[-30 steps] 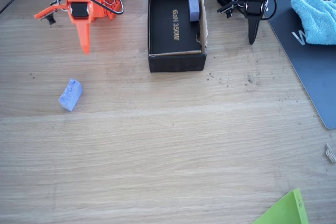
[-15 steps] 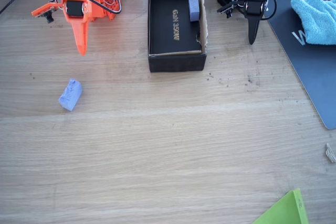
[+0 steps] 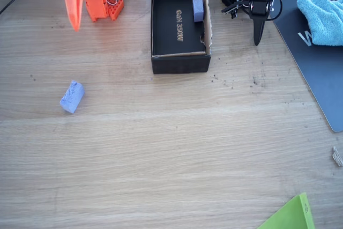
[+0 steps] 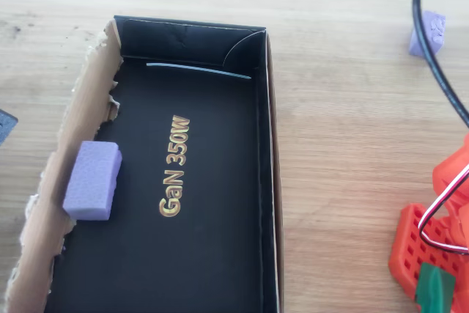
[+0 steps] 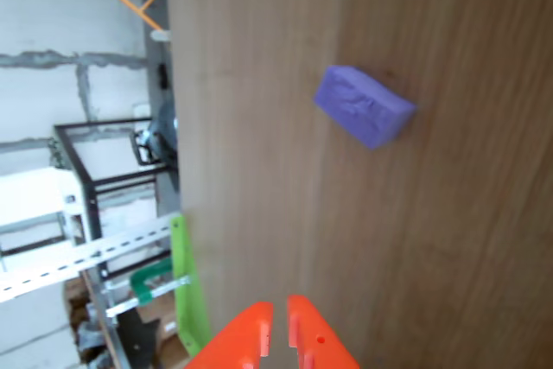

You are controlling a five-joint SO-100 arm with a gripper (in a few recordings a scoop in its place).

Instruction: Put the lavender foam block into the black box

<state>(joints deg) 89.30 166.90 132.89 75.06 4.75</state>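
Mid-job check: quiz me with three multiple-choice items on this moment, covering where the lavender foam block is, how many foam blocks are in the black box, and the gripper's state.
1. Where does the lavender foam block lie?
A. On the bare wooden table, to the picture's left of the black box
B. Inside the box
C. On the dark mat

2. How many foam blocks are inside the box?
A. None
B. One
C. Two

3. What is the state of the orange gripper?
A. Shut on the block
B. Shut and empty
C. Wide open over the box

Answers: 1 A, the fixed view shows it alone on the wood. 2 B, the overhead view shows a single paler block by the torn wall. 3 B, in the wrist view the fingertips meet with the block lying apart.
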